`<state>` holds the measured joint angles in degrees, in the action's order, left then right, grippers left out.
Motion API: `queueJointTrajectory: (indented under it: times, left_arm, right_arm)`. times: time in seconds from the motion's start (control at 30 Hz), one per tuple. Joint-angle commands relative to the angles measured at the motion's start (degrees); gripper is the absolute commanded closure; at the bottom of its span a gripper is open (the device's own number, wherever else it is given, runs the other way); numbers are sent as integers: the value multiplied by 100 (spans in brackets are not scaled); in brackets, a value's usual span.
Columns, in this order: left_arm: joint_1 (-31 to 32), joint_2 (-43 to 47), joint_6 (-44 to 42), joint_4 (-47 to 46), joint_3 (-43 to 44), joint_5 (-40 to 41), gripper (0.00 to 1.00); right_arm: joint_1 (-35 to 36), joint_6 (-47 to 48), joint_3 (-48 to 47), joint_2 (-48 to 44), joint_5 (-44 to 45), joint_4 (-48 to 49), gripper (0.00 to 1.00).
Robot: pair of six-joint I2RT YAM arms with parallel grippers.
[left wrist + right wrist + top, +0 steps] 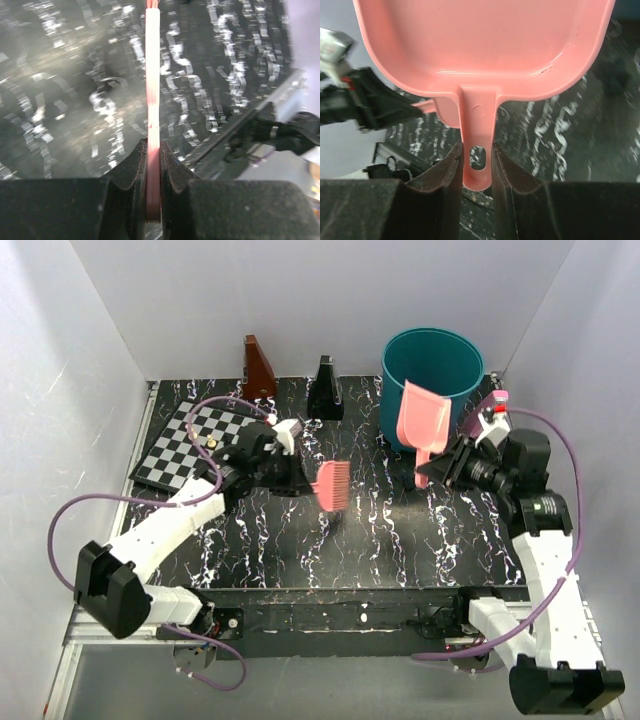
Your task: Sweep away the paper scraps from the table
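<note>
Jaws narrow: left gripper (153,152) clenched on pink brush (152,70) (edge-on), right gripper (477,152) grasping dustpan (485,45) handle

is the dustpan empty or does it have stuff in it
Empty as far as visible: the dustpan in the right claw shows bare pink inside, nothing in it; its front edge is cropped.

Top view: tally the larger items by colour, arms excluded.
Pink: 2, brush and dustpan
Teal: 1, bin
Brown: 1, brown wedge
Black: 1, black wedge
Black-and-white: 1, chessboard
Purple: 1, item beside the bin
Total: 7
</note>
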<state>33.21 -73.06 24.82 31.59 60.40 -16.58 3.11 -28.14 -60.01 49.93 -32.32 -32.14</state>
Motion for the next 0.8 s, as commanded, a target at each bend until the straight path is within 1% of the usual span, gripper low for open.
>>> queueJointTrajectory:
  times: [0.0, 0.17, 0.3, 0.37, 0.43, 0.53, 0.63, 0.77]
  left_arm:
    - [580, -585, 866, -997, 805, -759, 100]
    - [1002, -1789, 1393, -1488, 1517, -934, 100]
    - [1117, -2677, 1885, -1814, 2097, -1163, 100]
    - [1144, -3081, 2026, -1928, 2370, -1216, 100]
    - [1152, -3389, 2141, -2016, 2590, -1225, 100]
    - [1179, -3802, 2238, -2122, 2950, -1278, 100]
    - [1170, -4163, 2325, -2175, 3249, -1278, 100]
    - [1179, -4532, 2422, -2245, 3487, -1234, 100]
  right_arm:
    - [-13, 46, 427, -807, 1191, -627, 99]
    - [-21, -314, 823, -2020, 2465, -662, 99]
    - [-21, -525, 991, -2864, 3204, -688, 99]
    - [-21, -526, 1035, -3137, 3520, -732, 99]
    - [-21, -499, 1053, -3279, 3592, -811, 99]
    - [-13, -499, 1070, -3341, 3434, -943, 99]
    - [-21, -464, 1131, -3358, 2943, -943, 99]
    - [-21, -675, 1333, -3490, 2617, -760, 99]
